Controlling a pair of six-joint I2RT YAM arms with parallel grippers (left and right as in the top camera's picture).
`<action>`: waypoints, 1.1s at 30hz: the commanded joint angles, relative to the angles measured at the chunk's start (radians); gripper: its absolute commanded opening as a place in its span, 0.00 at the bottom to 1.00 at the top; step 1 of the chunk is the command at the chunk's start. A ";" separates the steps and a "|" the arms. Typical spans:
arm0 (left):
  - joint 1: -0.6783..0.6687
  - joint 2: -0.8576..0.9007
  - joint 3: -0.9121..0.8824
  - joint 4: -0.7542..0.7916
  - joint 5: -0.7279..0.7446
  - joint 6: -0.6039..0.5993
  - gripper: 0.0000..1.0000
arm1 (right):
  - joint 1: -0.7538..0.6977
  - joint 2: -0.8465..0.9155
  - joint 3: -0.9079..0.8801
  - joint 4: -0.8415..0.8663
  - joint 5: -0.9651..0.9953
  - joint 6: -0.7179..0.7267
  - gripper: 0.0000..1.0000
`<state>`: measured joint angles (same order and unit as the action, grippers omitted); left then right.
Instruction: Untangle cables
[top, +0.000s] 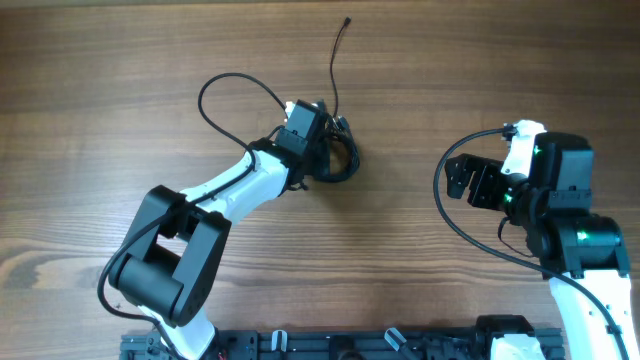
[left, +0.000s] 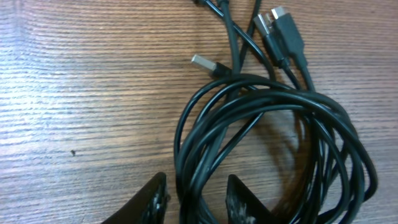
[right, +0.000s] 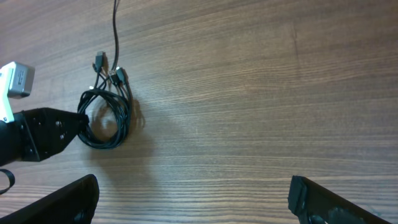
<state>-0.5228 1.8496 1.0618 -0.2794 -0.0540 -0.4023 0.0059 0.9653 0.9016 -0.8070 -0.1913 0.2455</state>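
Jaws of the left gripper (left: 196, 200) stand narrowly apart, astride the near side of the cables (left: 273, 137). Slivers of desk (left: 74, 93) show on either side of the strands, so I cannot tell whether the pads bite. Those strands run straight away between the fingertips, crosswise to the line of closing, which suits a pinch. Just beyond, the coil stretches away and to the right in the left wrist view. Its plugs (left: 280, 28) lie bunched at the far rim. Farther still, one loose tail (top: 335, 60) runs alone toward the far edge of the desk. The left arm is plainly the nearer. The right gripper (right: 196, 202) hangs well apart from the coil, jaws spread wide and empty.
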 joint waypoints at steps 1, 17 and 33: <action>-0.002 0.009 0.011 -0.016 -0.019 0.001 0.31 | 0.006 0.007 0.020 0.006 -0.016 0.027 1.00; -0.006 -0.033 0.013 -0.055 0.142 -0.012 0.04 | 0.006 0.114 0.020 0.031 -0.075 0.024 1.00; -0.006 -0.386 0.022 -0.215 0.473 0.080 0.04 | 0.016 0.410 0.020 0.141 -0.517 -0.055 0.95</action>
<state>-0.5247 1.5085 1.0634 -0.4980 0.3473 -0.3420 0.0063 1.3197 0.9028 -0.6708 -0.5129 0.2558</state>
